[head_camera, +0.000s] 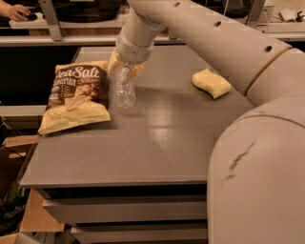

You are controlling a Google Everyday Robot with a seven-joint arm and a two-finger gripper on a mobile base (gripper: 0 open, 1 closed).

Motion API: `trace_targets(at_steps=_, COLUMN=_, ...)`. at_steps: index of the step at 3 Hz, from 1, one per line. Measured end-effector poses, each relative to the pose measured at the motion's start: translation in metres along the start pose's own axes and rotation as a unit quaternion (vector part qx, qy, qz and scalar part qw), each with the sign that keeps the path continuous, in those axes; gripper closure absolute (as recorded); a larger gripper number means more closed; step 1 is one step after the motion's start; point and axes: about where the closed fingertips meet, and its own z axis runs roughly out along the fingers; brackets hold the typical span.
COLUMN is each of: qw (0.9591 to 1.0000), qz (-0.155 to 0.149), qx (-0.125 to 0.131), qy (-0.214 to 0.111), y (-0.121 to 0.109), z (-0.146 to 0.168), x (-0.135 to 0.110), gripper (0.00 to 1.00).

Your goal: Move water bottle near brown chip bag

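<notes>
The water bottle (124, 88) is clear crinkled plastic and stands upright on the grey table (157, 138), its top hidden inside my gripper. My gripper (125, 66) comes down from above with its yellowish fingers (114, 61) shut on the bottle's neck. The brown chip bag (76, 95), dark brown with white "Sea Salt" lettering and cream-yellow edges, lies flat just left of the bottle. A narrow gap lies between the bag's right edge and the bottle.
A yellow wavy sponge (211, 82) lies on the table to the right, behind my arm. My large pale arm (248, 143) fills the right side. A shelf and a person's hand (16, 10) show at the back left. The table's left edge drops to cardboard boxes (19, 157).
</notes>
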Motion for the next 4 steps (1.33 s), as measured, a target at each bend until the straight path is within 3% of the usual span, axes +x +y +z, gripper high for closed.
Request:
trace_targets(at_steps=1, qw=0.9999, qz=0.007, qx=-0.009, qy=0.01, y=0.0013, z=0.006, x=0.0041, gripper=1.0)
trace_targets(at_steps=2, qw=0.9996, qz=0.017, qx=-0.018, qy=0.016, y=-0.0007, z=0.0085, x=0.0072, gripper=0.82)
trace_targets(at_steps=4, qw=0.9991, qz=0.024, qx=-0.023, qy=0.026, y=-0.0034, z=0.0109, x=0.0094, gripper=0.36)
